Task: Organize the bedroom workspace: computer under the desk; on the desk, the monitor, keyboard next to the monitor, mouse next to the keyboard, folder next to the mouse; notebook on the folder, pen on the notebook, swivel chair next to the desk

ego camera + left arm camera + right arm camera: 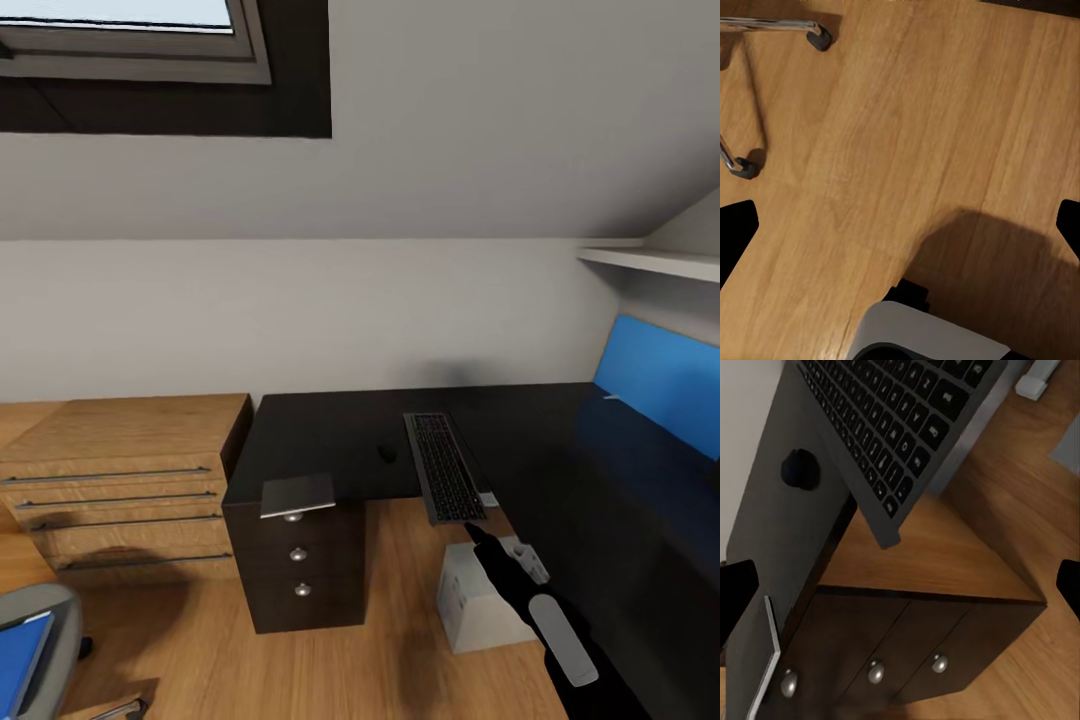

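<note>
Over the black desktop's (330,440) front edge juts the keyboard (444,466); right gripper (473,531) just below, fingers spread. Stiff, slim, light — I'd pinch that overhanging end. Mouse (386,453) sits beside.

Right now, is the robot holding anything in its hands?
No. The right gripper is open just short of the keyboard, and the left gripper's fingers are spread over bare floor.

On the table (330,440) the keyboard (444,466) lies with its near end jutting past the front edge; the mouse (386,453) sits just left of it. A flat notebook (297,494) rests above the knobbed drawers (297,580). The computer (475,600) stands on the floor (330,670) below the keyboard, and the swivel chair (30,640) holding the folder (20,650) stands far left.
</note>
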